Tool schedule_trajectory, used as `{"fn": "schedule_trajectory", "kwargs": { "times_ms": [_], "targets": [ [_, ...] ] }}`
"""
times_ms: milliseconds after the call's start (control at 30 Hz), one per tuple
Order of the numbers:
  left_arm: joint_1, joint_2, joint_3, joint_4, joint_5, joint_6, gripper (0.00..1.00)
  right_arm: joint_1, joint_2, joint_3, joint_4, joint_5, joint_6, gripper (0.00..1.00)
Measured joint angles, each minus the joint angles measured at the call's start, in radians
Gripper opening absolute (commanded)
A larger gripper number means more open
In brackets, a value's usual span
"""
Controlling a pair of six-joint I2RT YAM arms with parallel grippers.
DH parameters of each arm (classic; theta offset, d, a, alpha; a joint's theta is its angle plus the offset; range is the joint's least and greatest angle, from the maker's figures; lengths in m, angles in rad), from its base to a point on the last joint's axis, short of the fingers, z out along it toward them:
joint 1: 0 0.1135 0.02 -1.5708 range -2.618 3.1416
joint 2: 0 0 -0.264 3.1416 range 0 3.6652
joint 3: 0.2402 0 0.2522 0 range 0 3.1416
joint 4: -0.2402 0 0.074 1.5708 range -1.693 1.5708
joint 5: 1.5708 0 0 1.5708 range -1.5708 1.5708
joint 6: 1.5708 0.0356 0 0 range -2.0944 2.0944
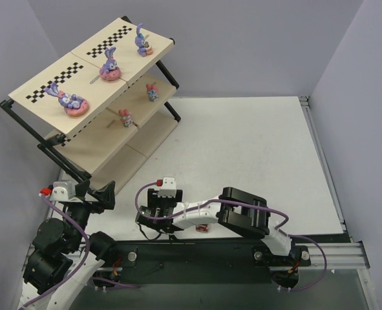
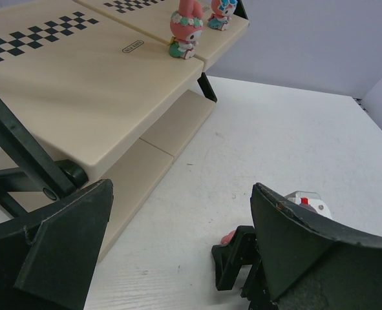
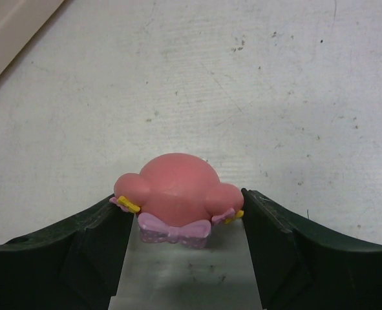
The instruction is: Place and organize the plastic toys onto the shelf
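The shelf stands at the back left. Three purple bunny toys sit on its top board and two small pink figures on the middle tier, which also show in the left wrist view. My right gripper is low over the table near its front edge. It is part open around a pink rounded toy with a purple bow, with both fingers at its sides. In the top view the gripper hides that toy. My left gripper is open and empty beside the shelf's foot.
Another small pink toy lies under the right arm at the table's front edge. The shelf's black frame legs are close to the left gripper. White tabletop extends to the right of the shelf, with grey walls around.
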Motion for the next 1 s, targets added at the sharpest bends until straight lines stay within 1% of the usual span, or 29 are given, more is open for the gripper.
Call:
{"fn": "schedule_trajectory", "kwargs": {
  "times_ms": [100, 267, 433, 533, 567, 600, 633, 767, 933, 1000],
  "targets": [
    [0.0, 0.0, 0.0, 0.0, 0.0, 0.0, 0.97, -0.002, 0.021, 0.006, 0.011, 0.052, 0.013, 0.64],
    [0.0, 0.0, 0.0, 0.0, 0.0, 0.0, 0.97, -0.002, 0.06, 0.019, 0.034, 0.136, 0.014, 0.63],
    [0.001, 0.0, 0.0, 0.0, 0.002, 0.0, 0.97, -0.002, 0.085, 0.013, 0.099, 0.201, -0.025, 0.63],
    [0.002, 0.0, 0.0, 0.0, 0.005, 0.0, 0.97, -0.001, 0.087, -0.001, 0.139, 0.216, -0.052, 0.72],
    [0.002, 0.0, 0.0, 0.0, 0.007, 0.0, 0.97, -0.002, 0.088, -0.003, 0.15, 0.217, -0.058, 0.78],
    [0.002, 0.0, 0.0, 0.0, 0.008, 0.0, 0.97, -0.002, 0.088, -0.005, 0.16, 0.217, -0.063, 0.8],
    [0.002, 0.0, 0.0, 0.0, 0.008, 0.0, 0.97, -0.001, 0.088, -0.006, 0.169, 0.219, -0.067, 0.84],
    [0.002, 0.0, 0.0, 0.0, 0.008, 0.0, 0.97, -0.002, 0.089, 0.0, 0.166, 0.216, -0.068, 0.88],
    [0.005, 0.0, 0.0, 0.0, 0.009, 0.0, 0.97, -0.001, 0.114, 0.06, 0.063, 0.223, 0.014, 0.89],
    [0.006, 0.0, 0.0, 0.0, 0.009, 0.0, 0.97, -0.002, 0.14, 0.108, 0.003, 0.233, 0.051, 0.89]
  ]
}}
